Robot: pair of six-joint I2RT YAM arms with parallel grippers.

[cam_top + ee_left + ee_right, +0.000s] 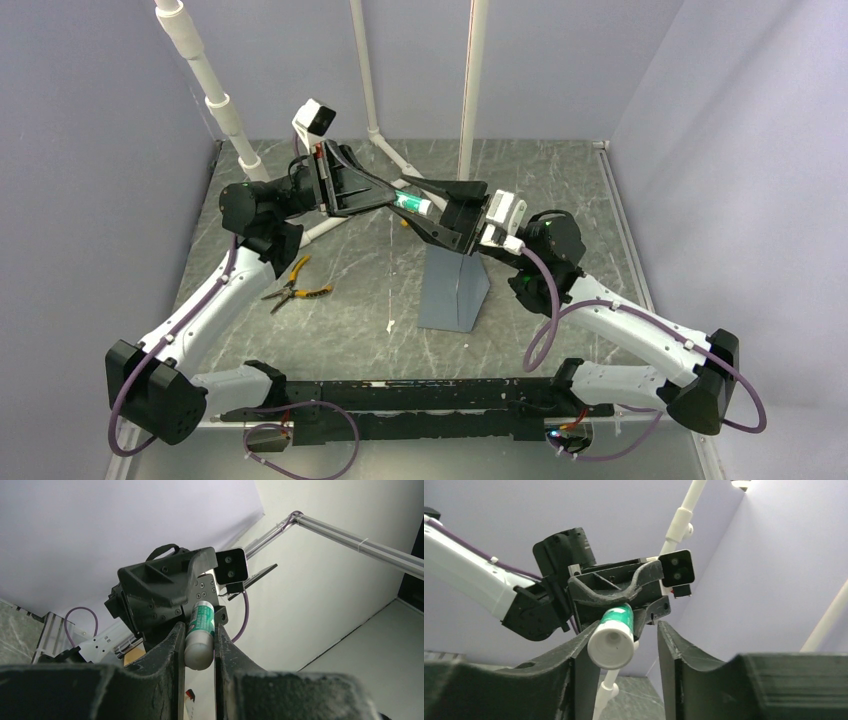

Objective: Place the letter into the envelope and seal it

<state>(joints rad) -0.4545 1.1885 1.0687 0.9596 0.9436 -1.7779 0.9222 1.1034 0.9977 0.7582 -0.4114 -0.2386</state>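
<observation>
**Item 1.** Slate blue-grey rectangular paper envelope. It lies on your grey marbled table top, right of centre. Its long axis runs from your near edge toward the back wall, and its far end is hidden under the raised right arm. A lengthwise crease shows along its right side; you cannot tell whether that is the flap.

**Item 2.** Green-and-white glue-stick tube. It is held in the air above the envelope and bridges both grippers. The green label carries white print that is too small to read.

**Item 3.** Your left gripper. Both fingers are pressed against the tube near its rounded white end.

**Item 4.** Your right gripper. The fingers are parted. The tube's flat white end rests against one finger, and the other finger stands clear of it.

**Item 5.** Pliers with orange-yellow handles. They lie on the table between the left arm and the envelope.

**Item 6.** White plastic pipes. They stand upright at the back.
</observation>
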